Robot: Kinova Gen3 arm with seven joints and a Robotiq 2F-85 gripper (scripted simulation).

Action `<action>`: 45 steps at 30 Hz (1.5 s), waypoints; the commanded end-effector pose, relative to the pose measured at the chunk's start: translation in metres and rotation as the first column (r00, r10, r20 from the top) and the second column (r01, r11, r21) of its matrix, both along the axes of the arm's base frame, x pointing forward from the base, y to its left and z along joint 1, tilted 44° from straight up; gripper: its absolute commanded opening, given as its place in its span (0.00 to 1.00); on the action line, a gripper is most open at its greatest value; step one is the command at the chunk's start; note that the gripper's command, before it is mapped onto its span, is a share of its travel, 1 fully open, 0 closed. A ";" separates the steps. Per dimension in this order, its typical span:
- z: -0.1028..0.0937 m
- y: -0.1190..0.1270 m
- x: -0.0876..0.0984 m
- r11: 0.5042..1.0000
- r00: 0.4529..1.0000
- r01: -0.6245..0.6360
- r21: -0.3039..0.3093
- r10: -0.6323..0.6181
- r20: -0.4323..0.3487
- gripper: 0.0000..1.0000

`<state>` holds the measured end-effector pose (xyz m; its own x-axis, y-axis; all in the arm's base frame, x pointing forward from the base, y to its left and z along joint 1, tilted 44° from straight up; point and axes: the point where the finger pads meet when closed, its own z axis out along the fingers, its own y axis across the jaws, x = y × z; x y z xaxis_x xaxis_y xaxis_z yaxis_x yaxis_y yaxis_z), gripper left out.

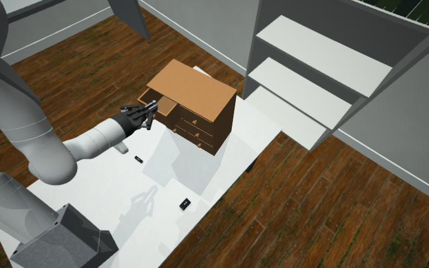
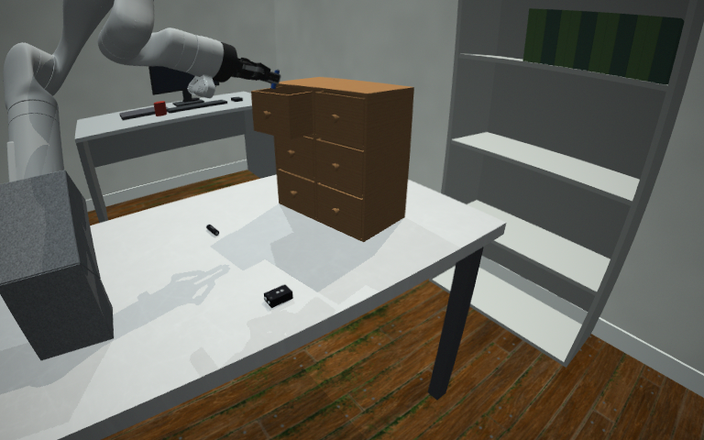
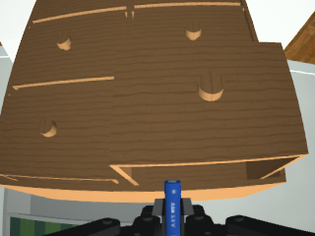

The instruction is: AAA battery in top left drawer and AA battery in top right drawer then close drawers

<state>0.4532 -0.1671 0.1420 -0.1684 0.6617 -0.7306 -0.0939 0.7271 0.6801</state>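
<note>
My gripper [image 1: 153, 106] [image 2: 275, 78] [image 3: 172, 211] is shut on a slim blue battery [image 1: 153, 102] [image 2: 277, 71] [image 3: 172, 194], whose print looks like AAA. The battery is upright in the exterior view, just above rim height at the open top left drawer [image 1: 167, 106] [image 2: 269, 123] [image 3: 157, 133]. That drawer stands well out of the brown chest [image 1: 192, 79] [image 2: 386, 155]; part of its inside is hidden by the gripper in the top view. The top right drawer [image 2: 345, 124] [image 3: 74, 147] is in. A black cylinder [image 1: 138, 159] [image 2: 213, 229], apparently the AA battery, lies on the table.
A black block [image 1: 185, 204] [image 2: 278, 296] with two pale dots lies on the white table [image 1: 94, 195] [image 2: 170, 217], nearer the table's edge. The lower drawers look pushed in. A shelf unit [image 1: 303, 126] [image 2: 544, 155] stands behind the chest, and a desk [image 2: 139, 122] stands beyond the arm.
</note>
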 end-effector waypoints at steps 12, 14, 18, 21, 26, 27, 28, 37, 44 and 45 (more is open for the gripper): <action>0.010 0.001 0.032 1.000 1.000 -0.009 -0.011 0.009 0.008 0.05; 0.010 0.001 0.032 1.000 1.000 -0.009 -0.011 0.009 0.008 0.05; 0.010 0.001 0.034 1.000 1.000 -0.009 -0.011 0.009 0.008 0.05; 0.010 0.001 0.034 1.000 1.000 -0.009 -0.011 0.009 0.008 0.05; 0.010 0.001 0.034 1.000 1.000 -0.009 -0.011 0.009 0.008 0.05; 0.010 0.001 0.034 1.000 1.000 -0.009 -0.011 0.009 0.008 0.05; 0.010 0.001 0.034 1.000 1.000 -0.009 -0.011 0.009 0.008 0.05; 0.010 0.001 0.034 1.000 1.000 -0.009 -0.011 0.009 0.008 0.05; 0.010 0.001 0.034 1.000 1.000 -0.009 -0.011 0.009 0.008 0.09; 0.010 0.001 0.034 1.000 1.000 -0.009 -0.011 0.009 0.008 0.13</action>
